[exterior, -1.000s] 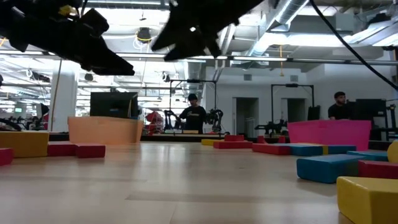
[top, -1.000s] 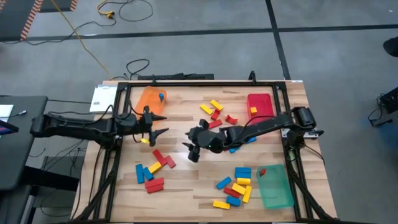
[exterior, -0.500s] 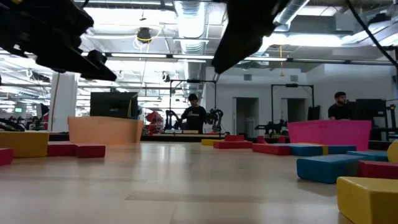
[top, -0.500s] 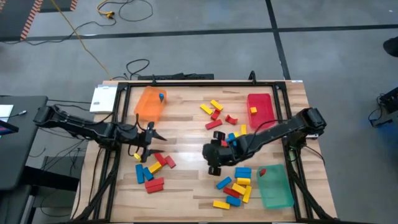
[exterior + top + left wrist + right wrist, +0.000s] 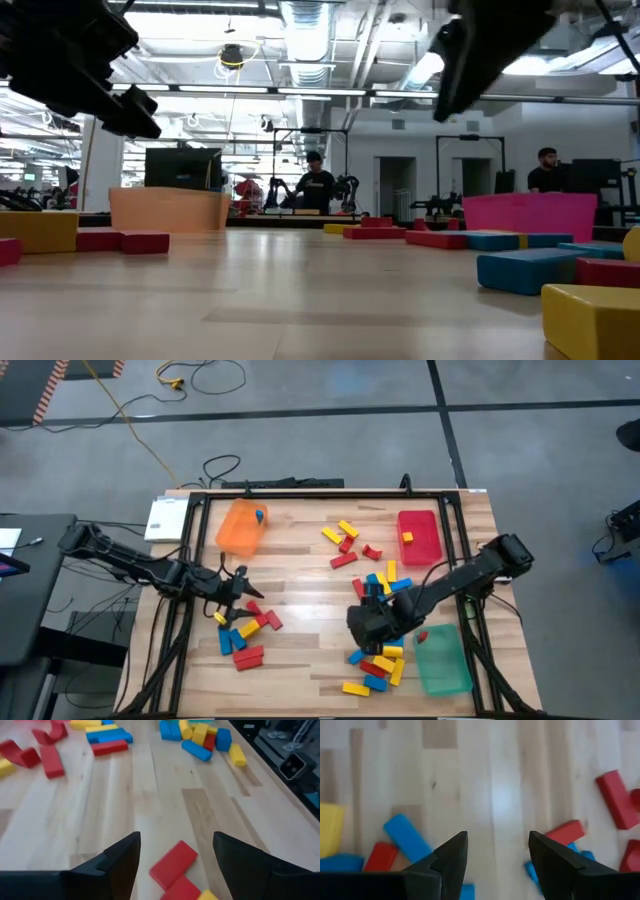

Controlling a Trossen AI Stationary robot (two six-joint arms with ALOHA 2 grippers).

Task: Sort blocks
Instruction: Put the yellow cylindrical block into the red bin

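Hovering both hands over scattered blocks, nothing held yet.
Left hand (image 5: 175,852), fingers wide & empty, sits above a flat red oblong block (image 5: 173,864) on the wooden desk (image 5: 300,570); drop straight, straddle its short sides w/o nudging neighbours. Right hand (image 5: 497,851), also spread & empty, is over the red/yellow/blue block pile (image 5: 380,660) beside the green tray (image 5: 447,665).

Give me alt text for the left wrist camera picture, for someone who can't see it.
The left gripper hangs open above a light wooden table, its two dark fingers framing a red block lying flat below them. More red, blue and yellow blocks lie scattered farther along the table.
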